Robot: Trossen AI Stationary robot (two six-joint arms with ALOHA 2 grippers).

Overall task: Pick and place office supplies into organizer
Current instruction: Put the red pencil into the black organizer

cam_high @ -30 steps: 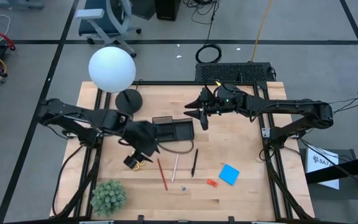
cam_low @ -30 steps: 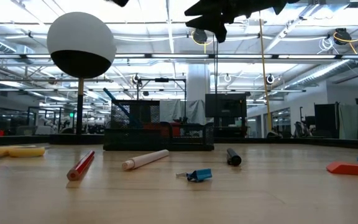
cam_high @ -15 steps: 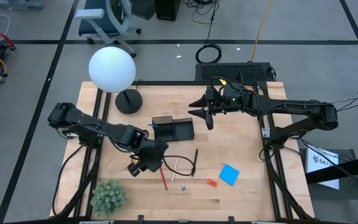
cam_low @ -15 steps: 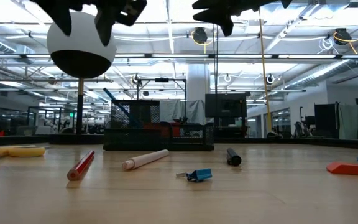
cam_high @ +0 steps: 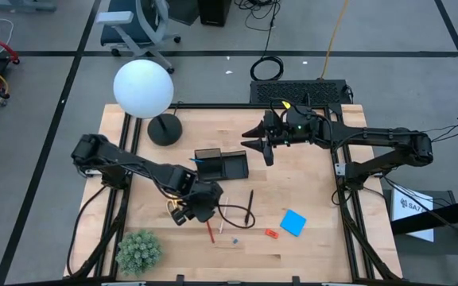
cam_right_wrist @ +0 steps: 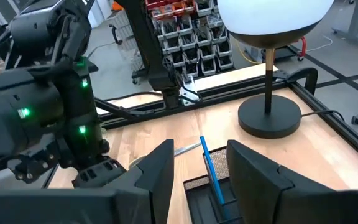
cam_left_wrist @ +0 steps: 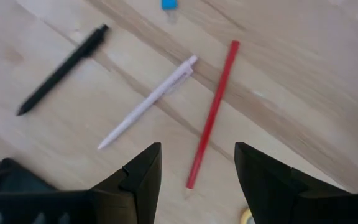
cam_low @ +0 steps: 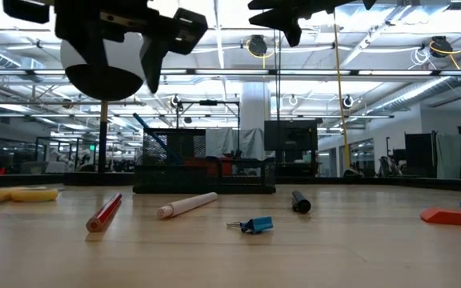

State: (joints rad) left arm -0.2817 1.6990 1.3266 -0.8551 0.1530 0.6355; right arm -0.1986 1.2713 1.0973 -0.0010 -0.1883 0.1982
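My left gripper (cam_high: 203, 206) hovers open above the table. In the left wrist view its fingers (cam_left_wrist: 196, 152) stand over the near end of the red pencil (cam_left_wrist: 213, 112). The pale pen (cam_left_wrist: 148, 102) and black pen (cam_left_wrist: 61, 68) lie flat beside that pencil. The yellow-handled scissors (cam_high: 173, 211) peek out from under the left arm. The blue note pad (cam_high: 293, 222), the red-orange piece (cam_high: 270, 233) and a small blue clip (cam_low: 256, 226) lie toward the table's near right. The black organizer (cam_high: 221, 165) holds a blue pen (cam_right_wrist: 211, 168). My right gripper (cam_high: 262, 148) hangs open, high, right of the organizer.
A white globe lamp (cam_high: 143, 87) on a round black base (cam_high: 164, 129) stands at the far left. A green plant (cam_high: 138, 249) sits at the near left corner. A dark cable loop (cam_high: 233, 210) hangs from my left gripper above the pens. Bare wood stretches right of the organizer.
My left gripper has swung from over the scissors toward the table's right and near edge, and now hangs over the red pencil. It has come down into the low view. The scissors, partly covered before, still partly show now. My right gripper has shifted slightly right.
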